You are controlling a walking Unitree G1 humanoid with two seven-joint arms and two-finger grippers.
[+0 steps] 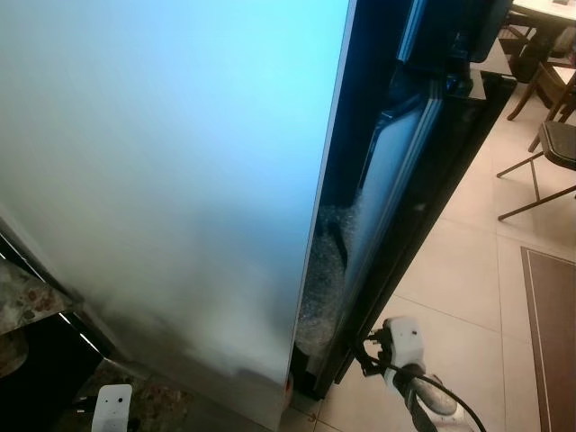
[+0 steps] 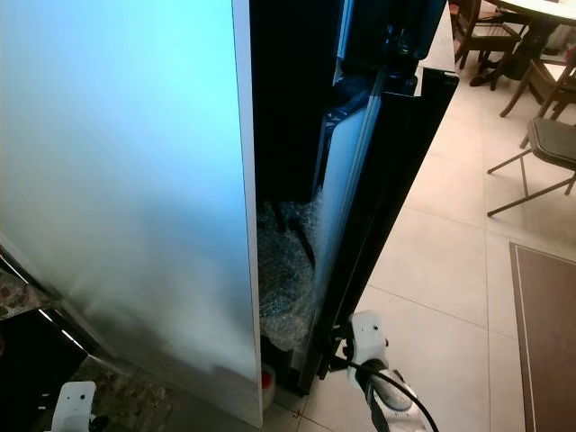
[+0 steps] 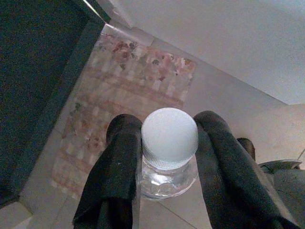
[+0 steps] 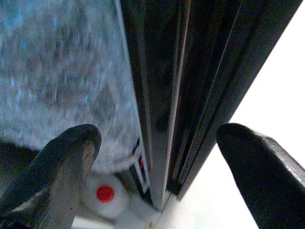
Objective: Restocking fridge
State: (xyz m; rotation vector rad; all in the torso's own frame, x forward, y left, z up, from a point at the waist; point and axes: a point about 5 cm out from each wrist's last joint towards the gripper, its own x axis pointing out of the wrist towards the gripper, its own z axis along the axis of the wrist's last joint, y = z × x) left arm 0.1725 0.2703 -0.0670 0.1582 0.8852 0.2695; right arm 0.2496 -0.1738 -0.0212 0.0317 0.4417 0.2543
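While pale panel (image 2: 135, 180) fills left of frame, left gripper (image 3: 167, 162) clamps white-capped bottle (image 3: 169, 143) low left; right gripper (image 4: 157, 157) spread wide astride dark door edge (image 4: 162, 95), lower centre.

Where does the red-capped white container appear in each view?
Left eye view: red-capped white container, barely a sliver at the pale panel's bottom corner.
Right eye view: container under the bubble wrap.
Right wrist view: container beside the door's foot.
Shared landmark: dark door edge.
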